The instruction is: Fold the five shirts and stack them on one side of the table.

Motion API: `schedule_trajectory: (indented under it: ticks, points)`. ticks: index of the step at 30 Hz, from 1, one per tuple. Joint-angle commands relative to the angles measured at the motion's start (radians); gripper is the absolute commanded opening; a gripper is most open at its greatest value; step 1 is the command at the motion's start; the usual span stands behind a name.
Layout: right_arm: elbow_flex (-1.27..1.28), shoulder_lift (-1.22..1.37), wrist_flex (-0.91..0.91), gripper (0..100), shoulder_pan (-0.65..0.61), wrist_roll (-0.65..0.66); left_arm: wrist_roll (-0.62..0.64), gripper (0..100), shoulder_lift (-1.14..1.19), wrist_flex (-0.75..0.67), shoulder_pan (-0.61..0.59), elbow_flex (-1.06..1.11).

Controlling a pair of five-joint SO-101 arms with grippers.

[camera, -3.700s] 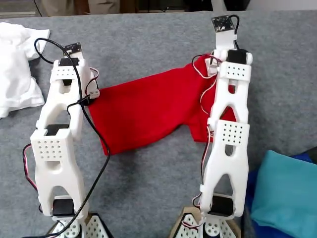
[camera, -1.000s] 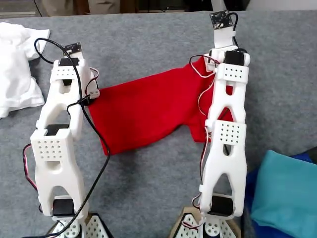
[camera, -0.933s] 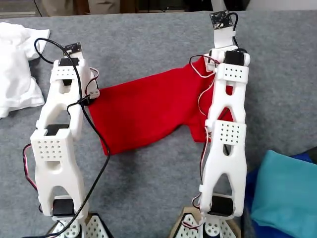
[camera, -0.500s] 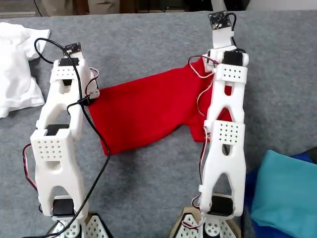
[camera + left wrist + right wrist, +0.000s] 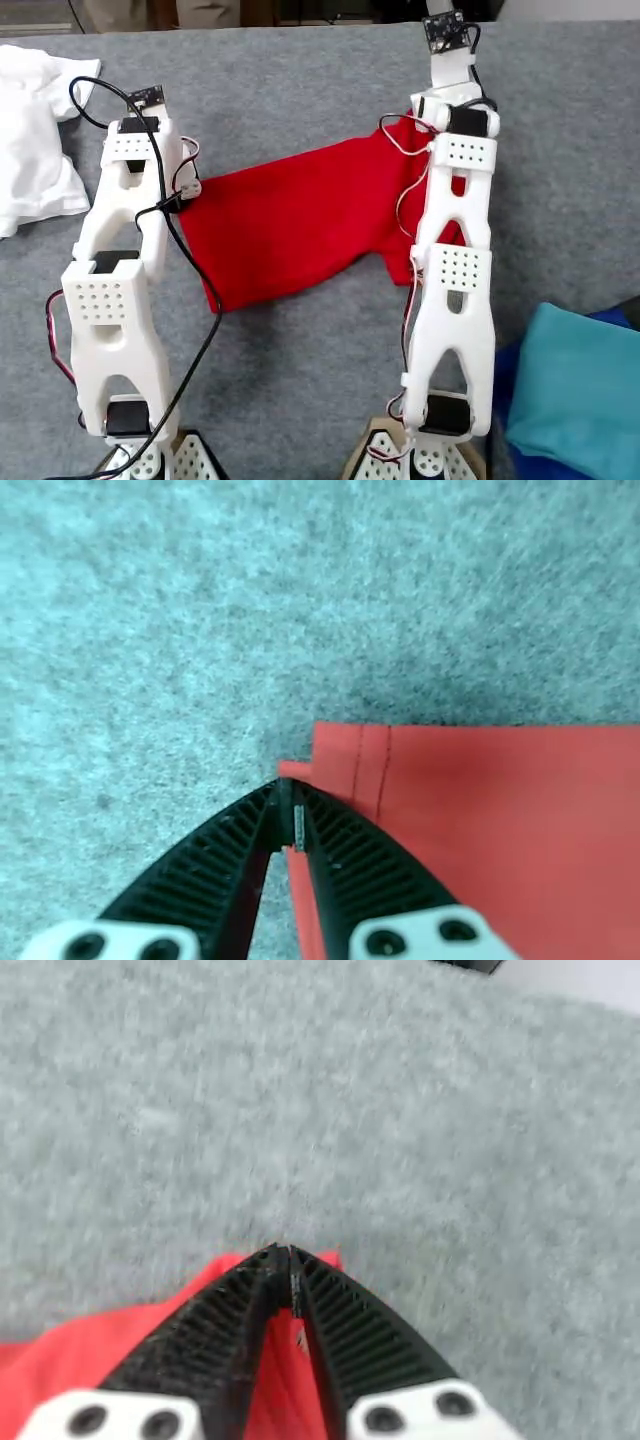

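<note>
A red shirt (image 5: 300,225) lies spread on the grey table between the two arms. My left gripper (image 5: 289,805) is shut on the red shirt (image 5: 480,820) at its hemmed corner, at the shirt's left edge in the high view. My right gripper (image 5: 290,1265) is shut on the red shirt (image 5: 70,1355) at its far right corner, held a little above the felt. In the high view the left arm (image 5: 130,200) stands at the shirt's left side and the right arm (image 5: 455,200) covers its right side. A white shirt (image 5: 35,130) lies crumpled at the far left.
A teal shirt (image 5: 580,390) lies on a blue one at the table's near right corner. The grey felt table (image 5: 300,80) is bare beyond the red shirt. A black cable (image 5: 185,300) hangs along the left arm.
The right arm has stretched a little farther away from its base, and its gripper has shut on the red shirt's right corner. The left arm has kept still.
</note>
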Motion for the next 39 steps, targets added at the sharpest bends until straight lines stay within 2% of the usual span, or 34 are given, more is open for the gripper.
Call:
schedule_trajectory:
  ticks: [1,6,11,14,18,23,28,34,39]
  points:
    - [-0.056,-0.013,-0.075,0.5,-0.015,0.002,0.006,2,0.004,-0.003,-0.038,-0.021]
    - [-0.058,-0.022,-0.02,0.5,-0.016,0.002,0.006,2,0.004,-0.003,-0.038,-0.021]
    - [-0.056,-0.096,0.221,1.0,-0.047,0.006,0.006,2,0.004,-0.003,-0.038,-0.021]
    - [-0.056,-0.157,0.362,7.5,-0.05,0.018,0.006,2,0.004,-0.003,-0.038,-0.021]
    - [-0.054,-0.26,0.565,17.5,-0.061,0.212,0.006,2,0.004,-0.003,-0.038,-0.021]
    - [-0.05,-0.34,0.723,17.7,-0.058,0.585,0.006,2,0.004,-0.003,-0.038,-0.02]
    - [-0.028,-0.415,0.723,15.1,-0.021,0.806,0.006,2,0.004,-0.003,-0.038,-0.017]
    - [0.114,-0.559,0.724,15.1,0.012,0.91,0.006,2,0.004,-0.003,-0.038,-0.017]
    - [0.533,-0.777,0.724,15.1,0.042,0.944,0.006,2,0.004,-0.003,-0.04,-0.017]
